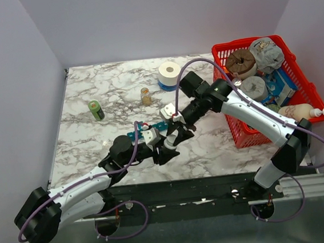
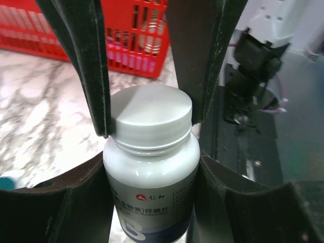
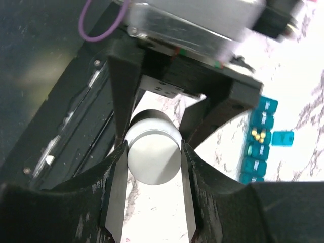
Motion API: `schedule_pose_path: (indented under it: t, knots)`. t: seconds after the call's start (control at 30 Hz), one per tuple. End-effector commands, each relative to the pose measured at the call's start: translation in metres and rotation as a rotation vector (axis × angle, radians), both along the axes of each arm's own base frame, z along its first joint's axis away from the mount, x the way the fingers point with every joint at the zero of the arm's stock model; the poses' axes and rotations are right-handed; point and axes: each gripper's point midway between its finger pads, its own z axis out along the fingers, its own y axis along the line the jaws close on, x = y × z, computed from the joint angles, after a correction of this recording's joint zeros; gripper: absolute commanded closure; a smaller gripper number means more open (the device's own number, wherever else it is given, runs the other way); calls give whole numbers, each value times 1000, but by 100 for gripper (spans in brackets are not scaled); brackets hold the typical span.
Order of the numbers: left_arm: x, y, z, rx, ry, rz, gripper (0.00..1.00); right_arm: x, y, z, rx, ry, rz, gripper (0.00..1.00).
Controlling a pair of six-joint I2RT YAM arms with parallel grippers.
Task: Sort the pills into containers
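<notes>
Your left gripper (image 2: pixel 153 159) is clamped on the body of the white bottle (image 2: pixel 152 187), so hold it firm and upright. Your right gripper (image 3: pixel 154 147), pads pressed to both sides of the cap (image 2: pixel 152 114), should turn squarely about the bottle's axis and lift only once the thread lets go. Past the right gripper's right-hand finger lies the teal pill organizer (image 3: pixel 257 164), one compartment open with a few tan pills (image 3: pixel 258 134) inside; the bottle's contents are hidden.

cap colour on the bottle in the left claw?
Plain white cap on the bottle; shows best in the left wrist view.
</notes>
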Motion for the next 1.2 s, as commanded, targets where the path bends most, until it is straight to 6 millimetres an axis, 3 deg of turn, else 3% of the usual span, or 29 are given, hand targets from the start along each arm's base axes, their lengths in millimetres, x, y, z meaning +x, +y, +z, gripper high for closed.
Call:
schedule_pose_path:
  t: [0.0, 0.07, 0.17, 0.27, 0.33, 0.47, 0.5, 0.53, 0.6, 0.73, 0.8, 0.97, 1.17]
  knots:
    - [57, 29, 48, -92, -179, 373, 100, 30, 6, -21, -205, 142, -317, 62]
    - [75, 42, 53, -94, -197, 518, 100, 36, 9, -32, -286, 249, -428, 65]
    - [86, 46, 60, -106, -228, 596, 100, 32, 15, -43, -328, 373, -488, 65]
    - [91, 42, 63, -121, -229, 600, 100, 39, 17, -51, -345, 390, -554, 63]
    - [89, 38, 63, -135, -225, 583, 100, 45, 16, -49, -339, 361, -578, 56]
    - [78, 31, 51, -120, -210, 506, 100, 41, 16, -15, -247, 350, -502, 33]
    - [74, 29, 46, -109, -202, 480, 100, 40, 16, -6, -222, 338, -484, 21]
    - [65, 25, 37, -92, -196, 422, 100, 44, 12, 11, -177, 302, -481, 15]
    - [55, 24, 31, -89, -181, 376, 100, 46, 6, 25, -134, 235, -449, 1]
    - [33, 23, 18, -61, -149, 263, 100, 44, -11, 59, -25, 72, -366, 0]
    - [21, 20, 17, -56, -142, 194, 100, 28, -18, 64, 43, -7, -249, 0]
    - [-2, 6, 25, -64, -116, 30, 100, -17, -28, 50, 204, -141, 117, 0]
    - [-14, -7, 27, -56, -72, -94, 100, -20, -10, 45, 184, -48, 173, 4]
